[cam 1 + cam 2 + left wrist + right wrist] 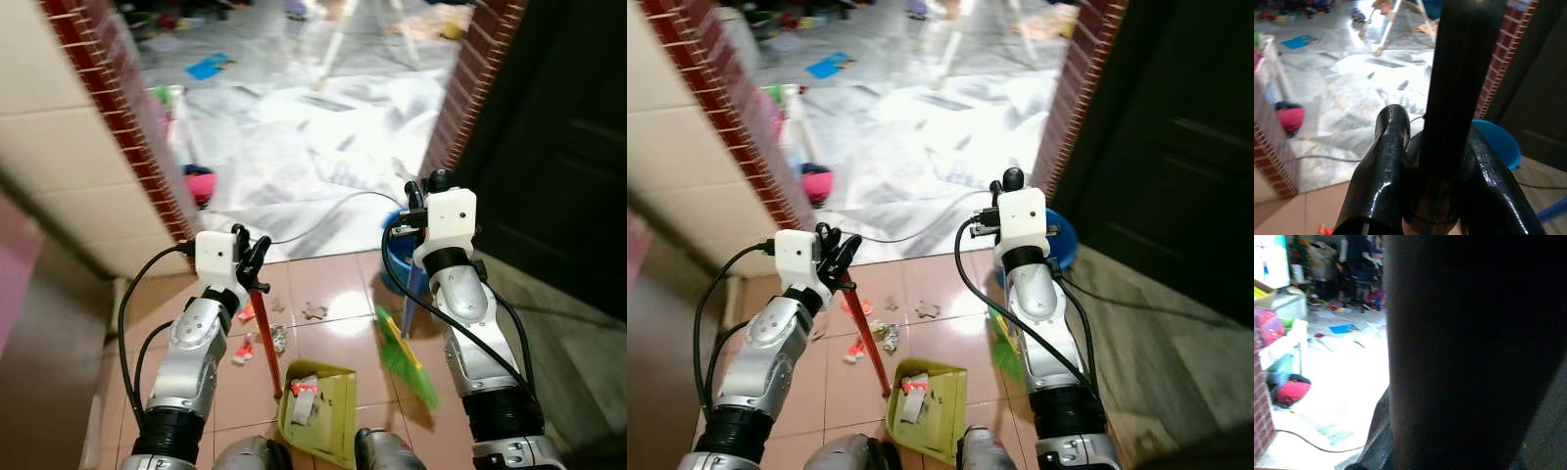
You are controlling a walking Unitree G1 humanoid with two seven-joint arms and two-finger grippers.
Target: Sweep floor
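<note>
my 2 silver arms raised in front of me, elbows bent, my left gripper (257, 257) with fingers (1382, 166) clamped shut, my right gripper (415, 203) up at wrist height, closed too

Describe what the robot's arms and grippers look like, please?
Both arms are silver metal with black bands at the joints. Each wrist carries a white box, and loose black cables loop along the forearms. The left gripper and right gripper have glossy black fingers.
</note>
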